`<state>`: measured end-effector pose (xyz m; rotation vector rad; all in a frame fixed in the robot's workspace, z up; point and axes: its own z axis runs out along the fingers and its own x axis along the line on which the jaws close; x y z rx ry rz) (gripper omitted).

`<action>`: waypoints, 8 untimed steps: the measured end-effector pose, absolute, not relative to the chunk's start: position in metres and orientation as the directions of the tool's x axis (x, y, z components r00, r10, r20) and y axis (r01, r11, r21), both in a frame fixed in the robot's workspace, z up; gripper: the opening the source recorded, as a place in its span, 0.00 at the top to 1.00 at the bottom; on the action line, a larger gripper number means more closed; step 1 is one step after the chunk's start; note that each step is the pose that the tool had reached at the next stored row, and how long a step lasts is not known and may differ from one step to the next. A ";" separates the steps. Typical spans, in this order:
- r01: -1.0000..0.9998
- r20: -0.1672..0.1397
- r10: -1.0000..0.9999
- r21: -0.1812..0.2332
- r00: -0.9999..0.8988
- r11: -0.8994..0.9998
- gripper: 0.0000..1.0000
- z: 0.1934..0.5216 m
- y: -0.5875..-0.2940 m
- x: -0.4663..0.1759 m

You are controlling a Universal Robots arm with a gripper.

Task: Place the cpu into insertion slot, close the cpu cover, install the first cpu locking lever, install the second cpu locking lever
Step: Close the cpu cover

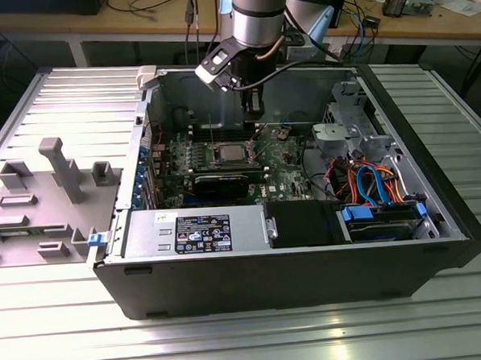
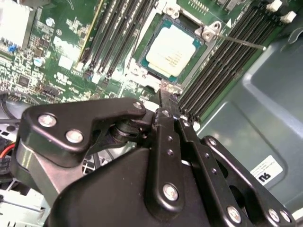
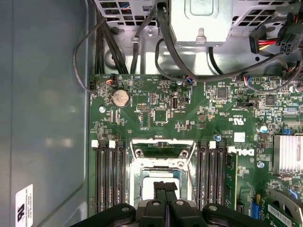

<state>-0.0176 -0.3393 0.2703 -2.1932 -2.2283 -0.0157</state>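
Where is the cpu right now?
The cpu lies in the insertion slot, between two banks of memory slots, just ahead of the claw in the second wrist view.

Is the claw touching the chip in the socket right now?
Apart. In the second wrist view, the claw ends short of the chip, with a strip of the socket rim showing between them.

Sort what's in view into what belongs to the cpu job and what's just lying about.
For the job:
- cpu, sitting in the insertion slot
- cpu cover, the metal frame at the slot
- locking lever, sticking out sideways
- gripper, just above the cpu

Just lying about:
- coin battery
- memory slots
- heatsink
- power supply
- grey plastic fixture outside the case
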 end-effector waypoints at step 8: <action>1.000 0.017 1.000 -0.003 -0.016 0.016 0.89 0.270 -0.339 -0.001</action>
